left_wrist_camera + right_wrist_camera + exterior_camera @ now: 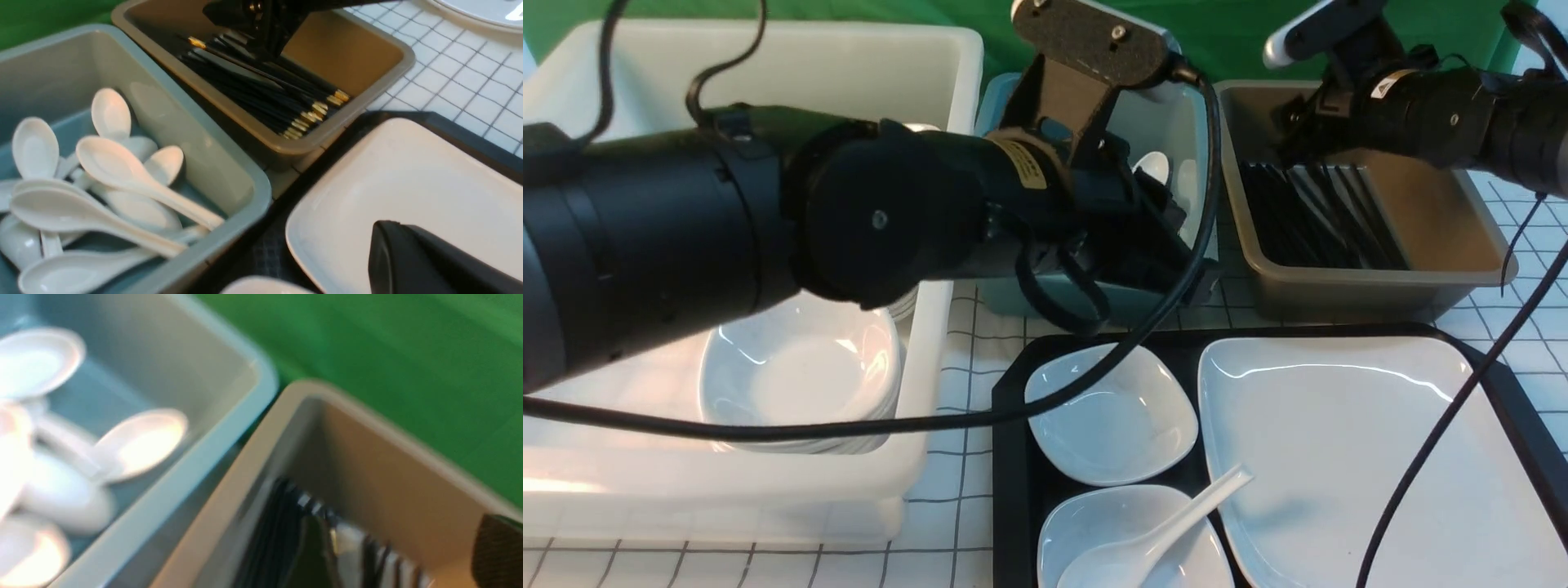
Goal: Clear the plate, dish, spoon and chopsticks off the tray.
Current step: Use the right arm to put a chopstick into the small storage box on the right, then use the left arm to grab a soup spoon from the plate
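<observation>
The black tray [1011, 457] holds the big white plate [1347, 441] and two small dishes [1111, 425], one nearer [1094, 514]. The white spoon [1160, 535] lies in the nearer dish, its handle reaching the plate's rim. Black chopsticks [1323, 216] with gold bands [314, 116] lie piled in the brown tub [1445, 237]. My right gripper [404, 547] hangs over that pile, fingers [496, 547] wide apart, open. My left gripper [382, 234] is shut and empty above the plate [408, 183], in front of the teal tub [229, 163].
The teal tub [1005, 298] holds several white spoons [122, 175]. A large white tub [768, 65] at the left holds stacked small dishes [800, 376]. My left arm crosses over it. Checked tablecloth [964, 343] lies between the tubs and the tray.
</observation>
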Controlling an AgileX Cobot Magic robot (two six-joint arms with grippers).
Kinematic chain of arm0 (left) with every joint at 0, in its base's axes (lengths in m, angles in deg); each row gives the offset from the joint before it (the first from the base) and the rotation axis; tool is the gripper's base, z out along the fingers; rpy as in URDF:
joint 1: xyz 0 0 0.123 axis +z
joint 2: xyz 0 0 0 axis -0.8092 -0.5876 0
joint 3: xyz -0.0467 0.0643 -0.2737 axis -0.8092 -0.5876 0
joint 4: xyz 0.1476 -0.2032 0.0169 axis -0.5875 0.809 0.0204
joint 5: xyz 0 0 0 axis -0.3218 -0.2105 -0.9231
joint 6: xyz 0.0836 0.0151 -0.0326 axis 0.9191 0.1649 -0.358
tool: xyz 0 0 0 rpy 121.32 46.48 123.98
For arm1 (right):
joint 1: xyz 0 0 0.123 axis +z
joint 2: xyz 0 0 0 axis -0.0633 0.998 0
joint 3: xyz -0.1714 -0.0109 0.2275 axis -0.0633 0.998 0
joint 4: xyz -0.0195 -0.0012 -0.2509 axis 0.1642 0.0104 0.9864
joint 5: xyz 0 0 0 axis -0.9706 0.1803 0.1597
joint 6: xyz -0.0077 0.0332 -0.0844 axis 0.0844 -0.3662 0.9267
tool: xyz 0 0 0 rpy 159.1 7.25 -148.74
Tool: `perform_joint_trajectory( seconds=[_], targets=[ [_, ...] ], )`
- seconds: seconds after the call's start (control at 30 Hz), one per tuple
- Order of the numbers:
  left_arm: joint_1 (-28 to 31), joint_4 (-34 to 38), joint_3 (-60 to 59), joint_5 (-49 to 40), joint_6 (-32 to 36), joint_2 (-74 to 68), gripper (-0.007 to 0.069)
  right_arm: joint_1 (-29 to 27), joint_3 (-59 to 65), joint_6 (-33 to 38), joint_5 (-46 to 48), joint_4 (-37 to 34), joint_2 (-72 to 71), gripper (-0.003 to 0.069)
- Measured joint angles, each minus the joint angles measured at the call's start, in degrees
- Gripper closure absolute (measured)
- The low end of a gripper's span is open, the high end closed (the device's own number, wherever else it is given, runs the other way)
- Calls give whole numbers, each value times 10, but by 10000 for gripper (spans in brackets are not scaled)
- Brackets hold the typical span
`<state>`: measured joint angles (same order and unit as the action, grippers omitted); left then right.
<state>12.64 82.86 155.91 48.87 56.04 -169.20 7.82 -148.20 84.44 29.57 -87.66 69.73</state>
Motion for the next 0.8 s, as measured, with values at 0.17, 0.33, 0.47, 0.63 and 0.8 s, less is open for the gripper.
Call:
perform_joint_trajectory(
  seconds=[0.17,0.33,0.47,0.63,0.8],
  targets=[
    [0,2,25,-160,-9,1,627,0,0,-92,222,-1,-98,323],
    [-1,24,80,-308,-17,-20,627,0,15,-162,452,-4,-233,620],
    [-24,16,113,-342,-2,-63,627,0,83,-177,494,-4,-316,650],
    [-71,-2,131,-327,7,-131,624,0,218,-201,524,-5,-441,654],
    [-86,-7,139,-281,18,-178,592,0,342,-201,534,-19,-545,658]
  ],
)
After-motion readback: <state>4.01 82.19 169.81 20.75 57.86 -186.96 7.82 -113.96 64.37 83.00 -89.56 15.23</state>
